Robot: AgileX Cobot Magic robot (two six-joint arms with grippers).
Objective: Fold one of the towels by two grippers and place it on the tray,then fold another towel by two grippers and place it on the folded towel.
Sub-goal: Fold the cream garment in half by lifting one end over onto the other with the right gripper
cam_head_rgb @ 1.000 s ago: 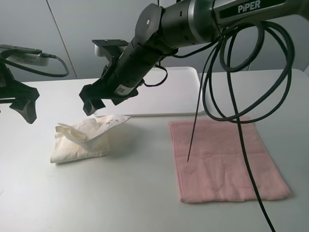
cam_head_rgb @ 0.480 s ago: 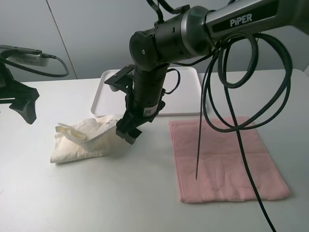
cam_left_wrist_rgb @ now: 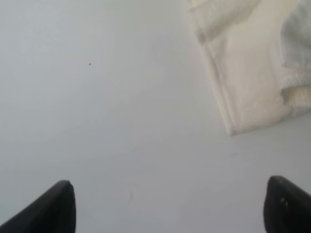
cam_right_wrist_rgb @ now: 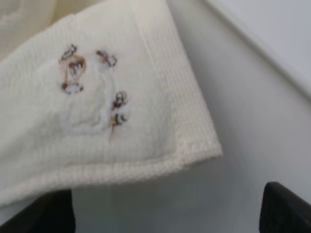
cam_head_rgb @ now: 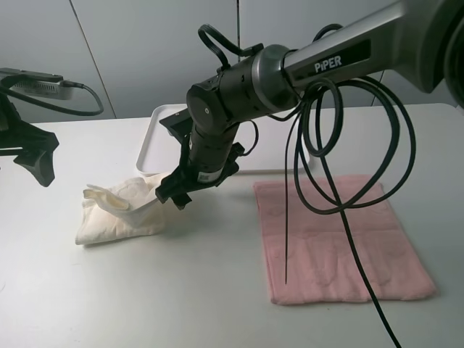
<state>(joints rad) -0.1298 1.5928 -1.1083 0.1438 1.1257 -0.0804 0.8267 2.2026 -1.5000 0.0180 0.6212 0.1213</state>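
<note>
We see the cream towel [cam_head_rgb: 119, 210] crumpled on the desk [cam_head_rgb: 181, 290], its corner toward the tray [cam_head_rgb: 156, 145] just below the right gripper [cam_head_rgb: 174, 194], whose jaws stand wide and empty; the left gripper [cam_head_rgb: 38, 163], also wide, hangs farther off.

A second ago my right end effector [cam_head_rgb: 172, 196] was high up, above the cream towel [cam_head_rgb: 116, 217] and in front of the tray [cam_head_rgb: 154, 138]. Then it swung down to the worktop [cam_head_rgb: 203, 290] just beside the towel's corner on the tray side. Now it stands low at that corner, a little closer to the cloth than half a second ago. My right arm [cam_head_rgb: 239, 80] has turned with it, so the left part of the tray, covered before, is in sight. The black cable [cam_head_rgb: 288, 217] hanging from the arm has shifted too. Its loose end now reaches further over the pink towel [cam_head_rgb: 348, 254], toward its near edge.
</note>
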